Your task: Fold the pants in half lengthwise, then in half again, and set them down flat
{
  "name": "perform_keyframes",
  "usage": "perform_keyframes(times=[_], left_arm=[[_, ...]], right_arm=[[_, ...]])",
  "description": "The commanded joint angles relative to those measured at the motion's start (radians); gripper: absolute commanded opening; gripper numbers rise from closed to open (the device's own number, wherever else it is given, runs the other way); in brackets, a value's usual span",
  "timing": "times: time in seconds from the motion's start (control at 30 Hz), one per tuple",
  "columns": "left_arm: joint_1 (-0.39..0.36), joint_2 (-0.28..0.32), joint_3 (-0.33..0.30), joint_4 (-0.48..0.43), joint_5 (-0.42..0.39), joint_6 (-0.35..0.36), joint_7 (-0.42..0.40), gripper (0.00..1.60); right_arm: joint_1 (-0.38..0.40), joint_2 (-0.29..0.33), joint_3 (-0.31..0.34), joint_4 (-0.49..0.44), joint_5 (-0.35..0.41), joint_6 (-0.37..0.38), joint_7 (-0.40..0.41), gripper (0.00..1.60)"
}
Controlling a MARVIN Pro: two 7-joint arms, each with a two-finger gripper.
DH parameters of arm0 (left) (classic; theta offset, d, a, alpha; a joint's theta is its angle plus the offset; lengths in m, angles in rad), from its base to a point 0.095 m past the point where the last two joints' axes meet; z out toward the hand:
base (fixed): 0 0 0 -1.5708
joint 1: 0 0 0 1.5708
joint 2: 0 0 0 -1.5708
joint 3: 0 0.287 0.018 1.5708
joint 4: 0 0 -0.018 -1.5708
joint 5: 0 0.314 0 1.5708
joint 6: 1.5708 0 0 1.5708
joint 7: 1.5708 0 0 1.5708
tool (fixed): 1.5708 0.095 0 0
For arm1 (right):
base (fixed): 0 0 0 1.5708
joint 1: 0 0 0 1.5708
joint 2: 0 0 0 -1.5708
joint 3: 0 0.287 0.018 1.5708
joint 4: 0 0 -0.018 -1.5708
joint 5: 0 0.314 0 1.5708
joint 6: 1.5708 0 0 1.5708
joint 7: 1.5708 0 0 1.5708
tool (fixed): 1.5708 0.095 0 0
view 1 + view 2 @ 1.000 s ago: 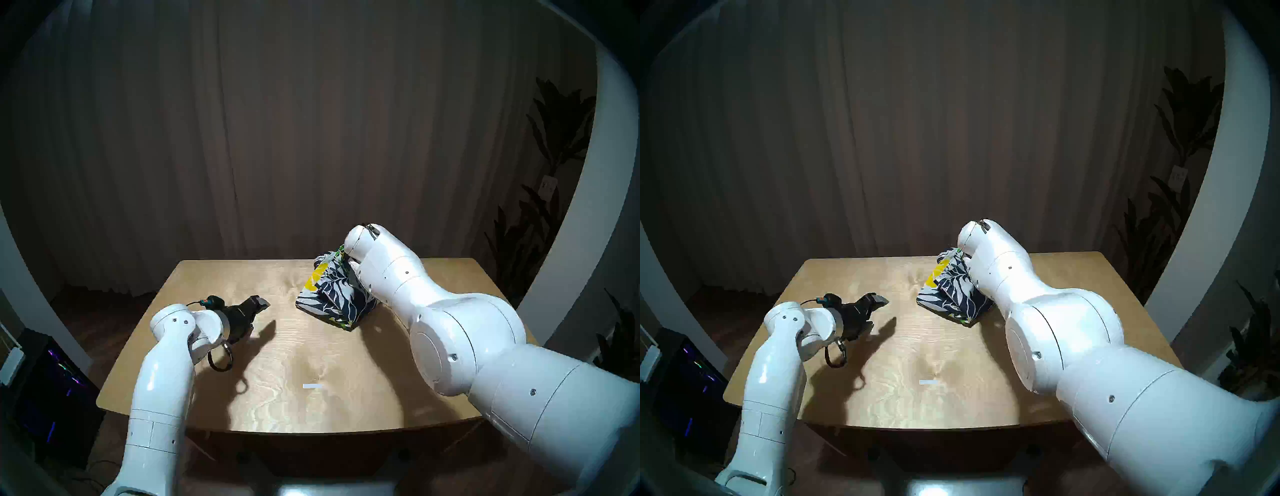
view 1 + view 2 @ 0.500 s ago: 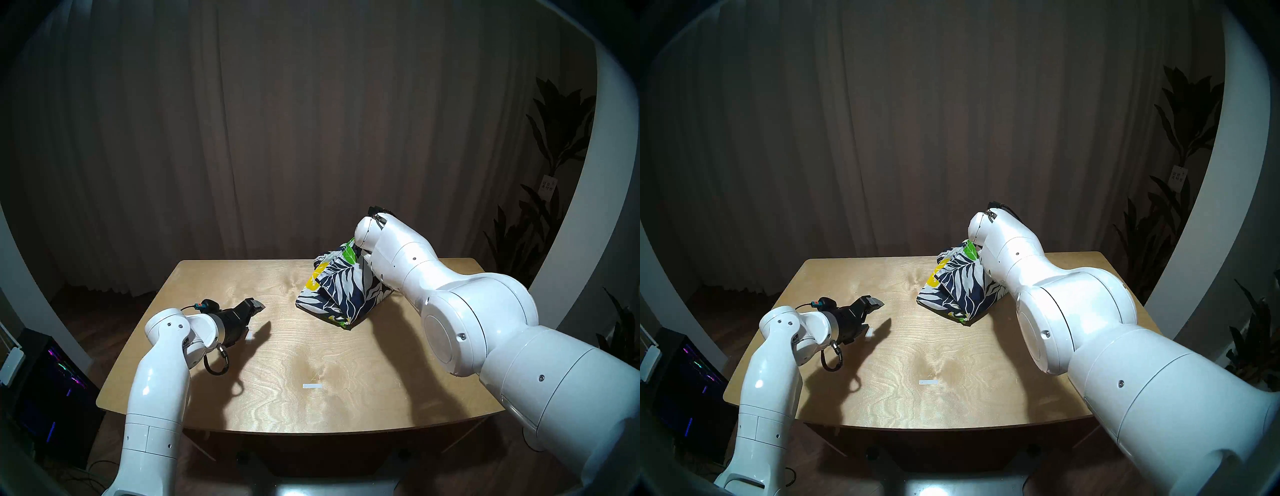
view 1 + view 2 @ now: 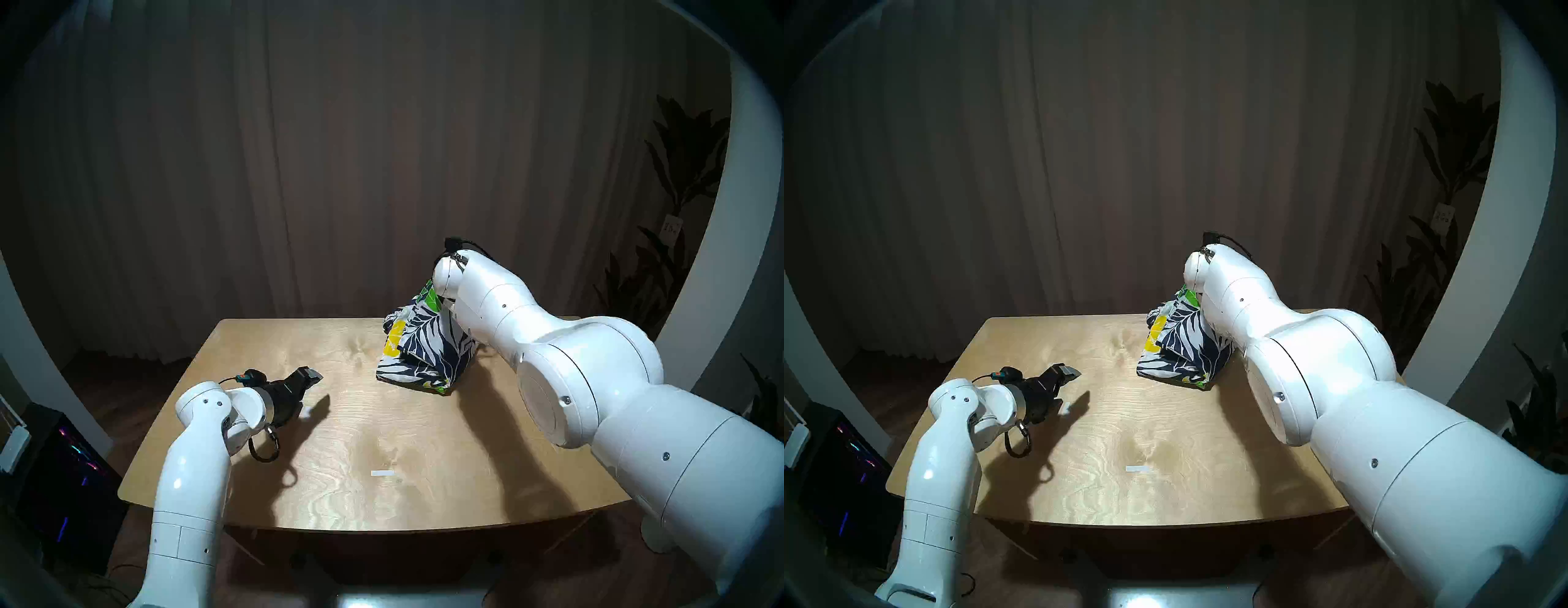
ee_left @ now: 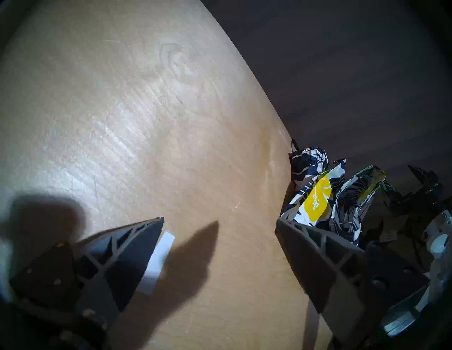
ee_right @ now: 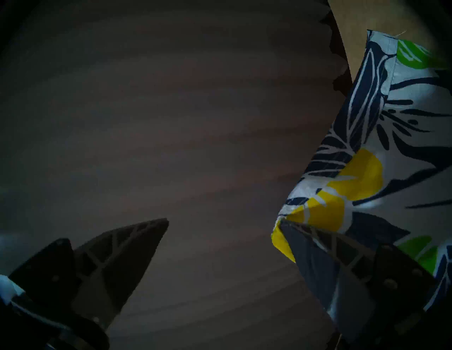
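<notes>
Toward the back of the counter, just right of the middle point(image 3: 339, 446): the pants point(image 3: 428, 352), bunched into a tent. Lower folds resting on the wood, peak lifted up against the right wrist. How many folds lie underneath, impossible to say; layers overlap and the arm cuts off the right side.

In both head views, no sight of the right tool: hidden behind its own white wrist and the cloth. In the right wrist view, right tool point(image 5: 223, 220) spread wide, only dark curtain point(image 5: 171, 122) showing between the fingers. Printed cloth draped over the outer side of one finger point(image 5: 342, 268); the other finger bare. Caught on that finger or merely leaning on it: cannot tell.

Well apart, low over the left half of the counter: left tool point(image 3: 311, 394), jaws wide, gripping nothing, bare wood between the fingers. Near the front edge, a small white strip point(image 3: 382, 473), away from both tools.
</notes>
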Motion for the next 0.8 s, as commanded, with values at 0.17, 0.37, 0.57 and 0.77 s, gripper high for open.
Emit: perform_keyframes(times=[0.17,0.37,0.57,0.77], left_arm=[[0.008,-0.003,-0.004,-0.027,-0.001,-0.015,-0.011,1.52],[0.014,-0.003,-0.004,-0.032,-0.003,-0.022,-0.014,1.53],[0.027,-0.001,-0.009,-0.043,-0.002,-0.031,-0.02,1.54],[0.049,0.01,-0.005,-0.068,0.024,-0.056,-0.052,1.53]], right_arm=[[0.054,-0.076,-0.117,0.055,-0.105,-0.022,-0.041,1.6],[0.052,-0.117,-0.18,0.082,-0.16,-0.047,-0.065,1.6],[0.05,-0.149,-0.256,0.108,-0.231,-0.088,-0.091,1.6],[0.016,-0.16,-0.296,0.119,-0.267,-0.12,-0.072,1.6]])
